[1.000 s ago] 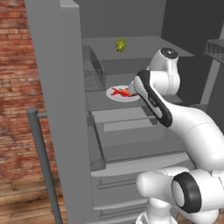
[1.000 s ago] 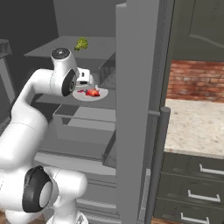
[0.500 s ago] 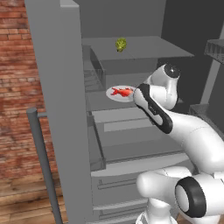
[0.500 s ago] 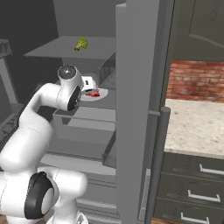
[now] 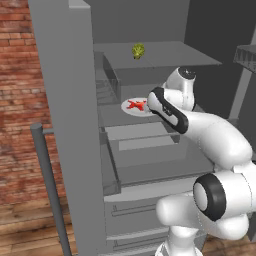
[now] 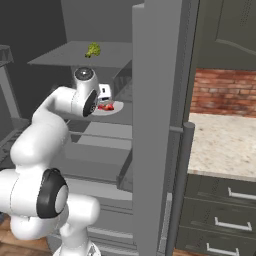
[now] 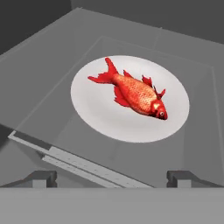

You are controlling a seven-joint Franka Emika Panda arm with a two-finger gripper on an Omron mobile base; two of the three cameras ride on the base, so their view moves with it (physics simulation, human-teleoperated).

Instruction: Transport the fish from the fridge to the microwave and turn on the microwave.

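The red-orange fish (image 7: 135, 92) lies on a white plate (image 7: 100, 116) on a grey shelf of the open fridge (image 5: 65, 100). From the base cameras the fish (image 5: 135, 104) (image 6: 106, 106) sits mid-shelf. My gripper (image 7: 113, 179) hovers a short way in front of and above the plate. It is open, with nothing between its dark fingertips (image 7: 41, 178). In the right base view the gripper (image 6: 104, 93) hangs just above the fish. The microwave is out of view.
A yellow-green leafy vegetable (image 5: 138, 50) (image 6: 92, 49) rests on the shelf above. Drawers (image 5: 150, 145) stick out below the fish's shelf. The fridge doors (image 6: 155, 125) with bar handles (image 5: 47, 185) stand open on both sides. A stone counter (image 6: 225, 145) lies to the right.
My hand has edged a little closer over the plate and the elbow has shifted. The jaws stayed open and the fish shifted a little.
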